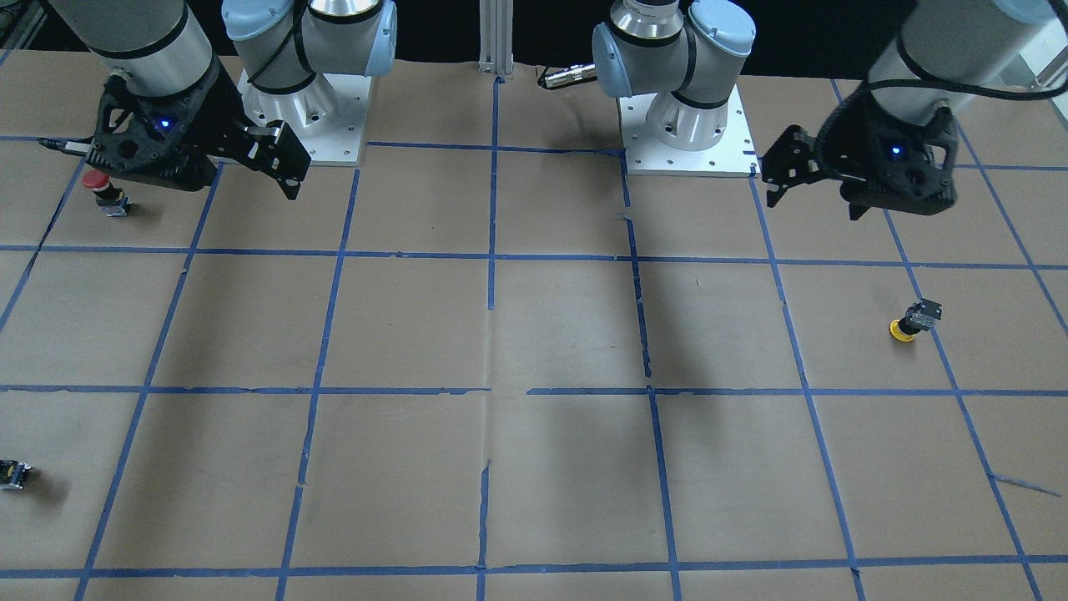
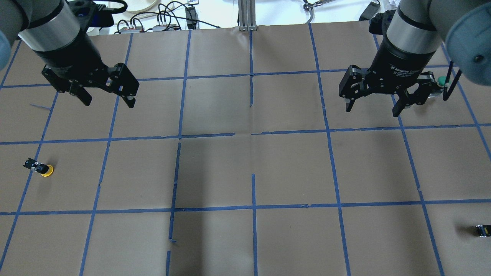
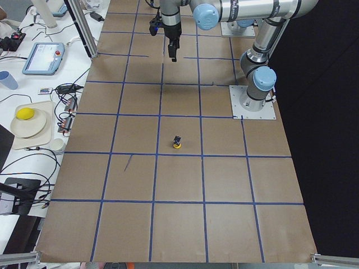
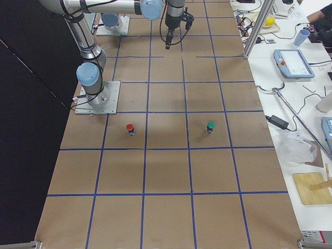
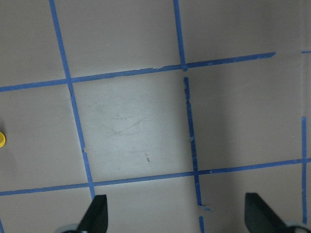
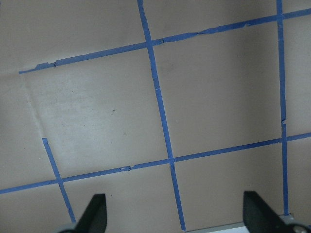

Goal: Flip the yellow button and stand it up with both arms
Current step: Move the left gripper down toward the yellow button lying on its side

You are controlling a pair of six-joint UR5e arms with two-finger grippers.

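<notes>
The brown, blue-taped table [image 2: 291, 168] spreads broad beneath me; both grippers hang above it, jaws wide. The yellow button [image 2: 42, 168] sits near the left edge, well apart from my left gripper [image 2: 109, 102]; my right gripper [image 2: 372, 111] is farther still.

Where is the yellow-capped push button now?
In the overhead view, the yellow-capped push button sits far left, on the robot's left side, nearer the robot than the open left gripper.

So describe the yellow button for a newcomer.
On the blue-taped brown table, look at the half under the left gripper. The yellow button sits alone, cap down, base up; the red button and green button stand far off.
</notes>
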